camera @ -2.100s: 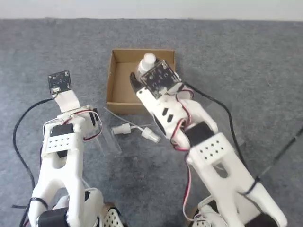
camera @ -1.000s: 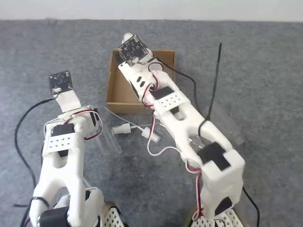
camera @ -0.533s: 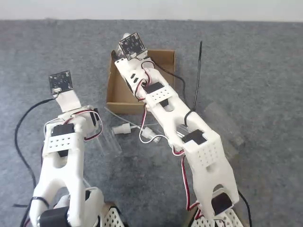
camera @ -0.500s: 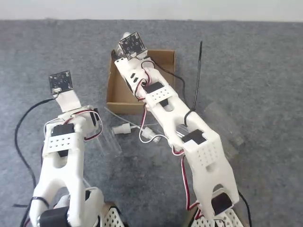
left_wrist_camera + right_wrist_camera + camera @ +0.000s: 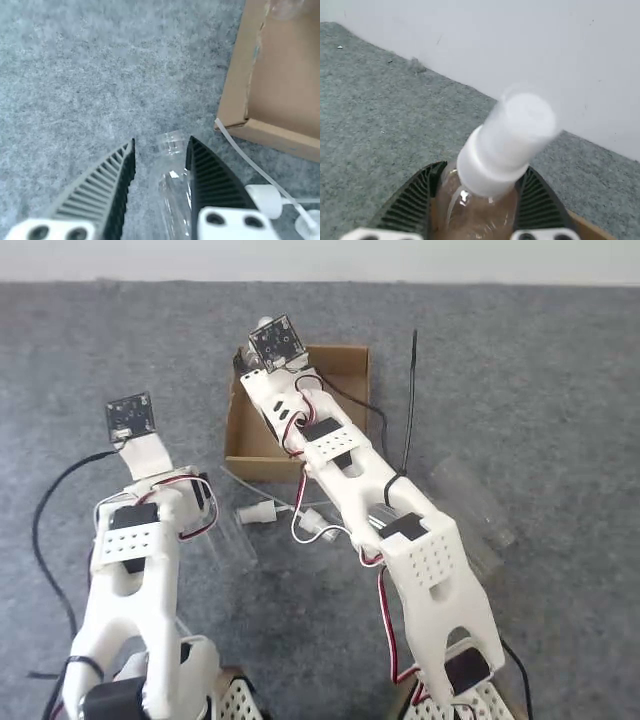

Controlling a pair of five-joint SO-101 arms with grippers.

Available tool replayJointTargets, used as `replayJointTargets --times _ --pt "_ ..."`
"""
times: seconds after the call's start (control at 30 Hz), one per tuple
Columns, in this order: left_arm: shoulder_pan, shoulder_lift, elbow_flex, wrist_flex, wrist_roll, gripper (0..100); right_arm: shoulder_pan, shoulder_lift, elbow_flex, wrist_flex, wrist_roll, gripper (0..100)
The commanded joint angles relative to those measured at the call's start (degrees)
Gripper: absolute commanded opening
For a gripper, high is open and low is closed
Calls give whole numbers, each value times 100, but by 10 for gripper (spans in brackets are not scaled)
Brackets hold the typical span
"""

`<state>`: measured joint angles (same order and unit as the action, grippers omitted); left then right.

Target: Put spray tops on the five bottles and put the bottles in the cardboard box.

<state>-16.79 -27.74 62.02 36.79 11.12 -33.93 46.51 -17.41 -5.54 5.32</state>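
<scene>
Right gripper point(image 5: 484, 169): is clamping a bottle, one ribbed black jaw pressing on each side of its shoulder
Held bottle point(image 5: 475, 212): is sitting between those jaws with its neck sticking out beyond the fingertips; in the high view it is hanging over the far left corner of the cardboard box point(image 5: 233, 420)
Held bottle's look: clear plastic body with a thin tube showing inside, and it is wearing a white spray top point(image 5: 512, 132) under a frosted cap
Left gripper point(image 5: 161, 141): is hovering low over the carpet point(image 5: 560, 390) just outside the box's near left corner, jaws spread fairly wide and gripping nothing
Open bottle point(image 5: 172, 185): is lying on its side on the carpet in the gap between the left jaws, its bare threaded neck pointing out towards the fingertips; it is lying closer to the jaw on the box side and seems to be just clear of it, though contact is hard to judge
Open bottle's look: clear and topless
Loose spray tops point(image 5: 258, 512): two white ones are lying on the carpet between the arms, near the box's front wall, with thin tubes trailing from them
Spare bottles point(image 5: 470, 500): clear ones are lying on the carpet on the outer side of the right arm, well apart from the box
</scene>
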Motion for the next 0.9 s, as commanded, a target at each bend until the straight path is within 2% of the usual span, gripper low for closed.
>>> replayJointTargets --times 0.0,0.17,0.23,0.47,0.63,0.87 --pt "-35 -246 -66 -167 35 160 -101 -145 -369 145 -35 28" --pt "-35 -246 -66 -167 35 160 -110 -163 -369 277 -35 179" --pt "-35 -246 -66 -167 35 160 -127 -154 -369 286 -35 210" --pt "-35 -246 -66 -167 35 160 -251 -127 -545 312 -26 210" --pt "-35 -237 -66 -167 35 160 -251 -119 -923 866 -35 210" --pt "-35 -237 -66 -167 35 160 -233 -119 -958 936 -35 210"
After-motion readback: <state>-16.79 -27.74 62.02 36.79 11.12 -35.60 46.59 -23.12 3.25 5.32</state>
